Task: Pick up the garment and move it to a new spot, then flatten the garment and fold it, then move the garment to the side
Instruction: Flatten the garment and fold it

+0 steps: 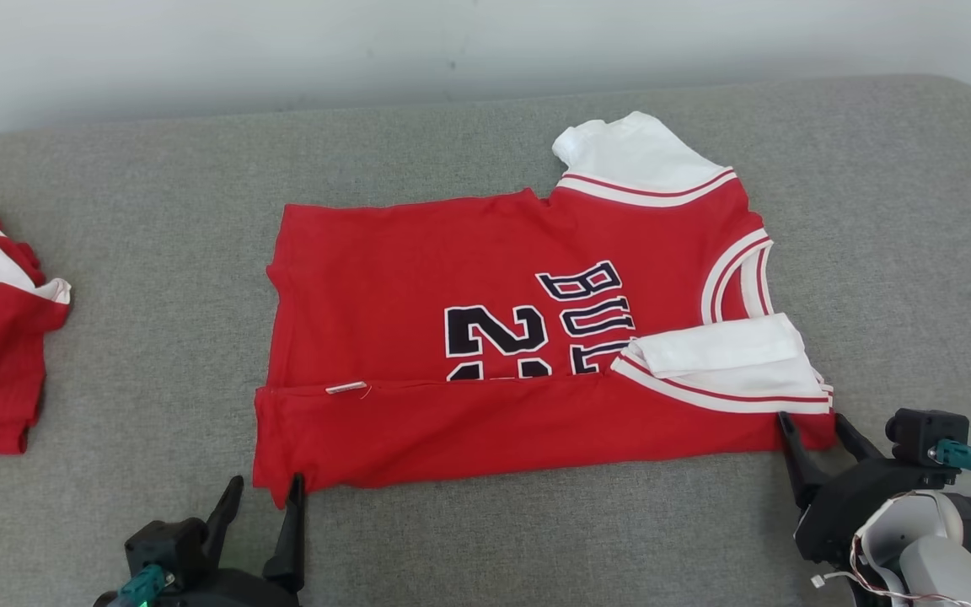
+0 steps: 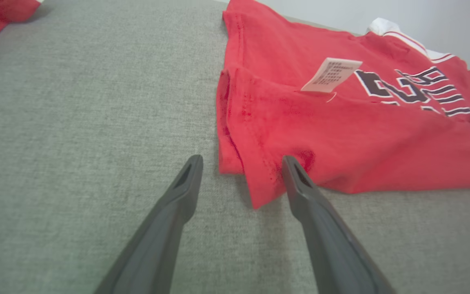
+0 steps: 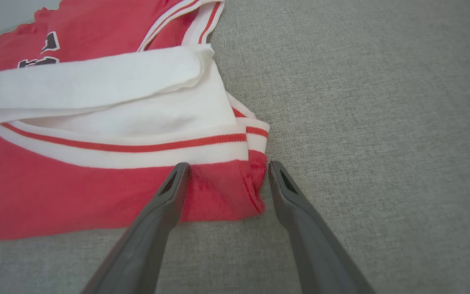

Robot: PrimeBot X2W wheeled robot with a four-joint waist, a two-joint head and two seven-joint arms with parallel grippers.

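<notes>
Red jersey [image 1: 494, 337] lies on the grey cushion [image 1: 115, 211], long axis 9 to 3 o'clock. The left gripper [image 1: 268, 482] and right gripper [image 1: 812, 419], both spread wide and grasping nothing, each face a near corner at 12 o'clock.

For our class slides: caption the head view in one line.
Left gripper and right gripper, both open, at the near corners of a part-folded red jersey.
</notes>
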